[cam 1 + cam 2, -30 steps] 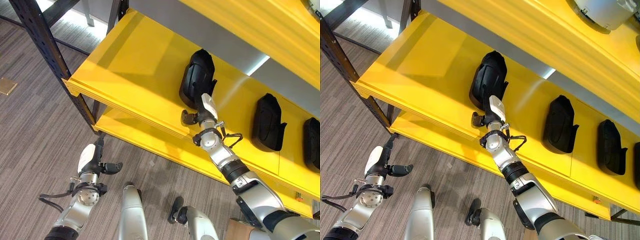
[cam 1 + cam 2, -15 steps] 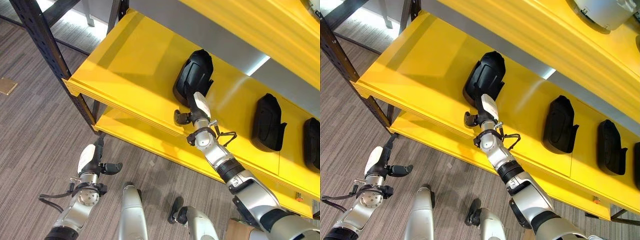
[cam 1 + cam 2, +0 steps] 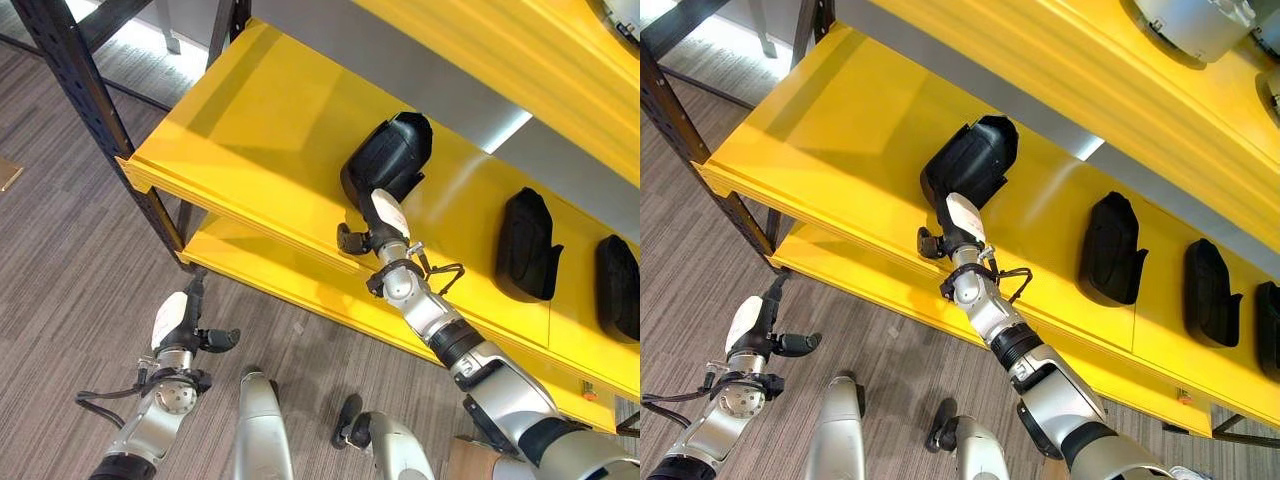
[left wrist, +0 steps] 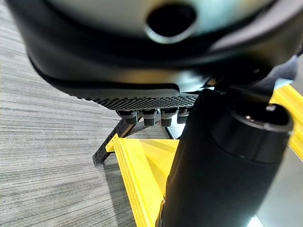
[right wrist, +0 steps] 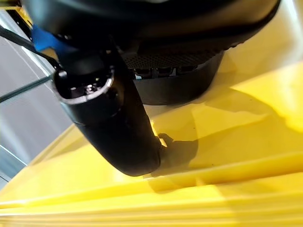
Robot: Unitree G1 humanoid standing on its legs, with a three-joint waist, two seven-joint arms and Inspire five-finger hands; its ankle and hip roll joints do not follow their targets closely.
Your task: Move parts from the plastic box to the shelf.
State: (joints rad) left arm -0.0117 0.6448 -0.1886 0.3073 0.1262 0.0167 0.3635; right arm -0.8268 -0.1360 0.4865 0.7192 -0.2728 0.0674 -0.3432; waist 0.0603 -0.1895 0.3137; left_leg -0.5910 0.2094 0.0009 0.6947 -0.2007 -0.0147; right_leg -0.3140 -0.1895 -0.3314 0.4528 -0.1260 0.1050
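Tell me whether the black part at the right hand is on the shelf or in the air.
On the shelf. The black part lies flat on the yellow shelf board, with the right hand against its near end; its fingers are spread open.

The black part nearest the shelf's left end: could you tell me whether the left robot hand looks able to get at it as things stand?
Probably not as it stands. The left robot hand is held out over the floor, in front of the yellow shelf, while the black part lies on top, where the right robot hand already meets it.
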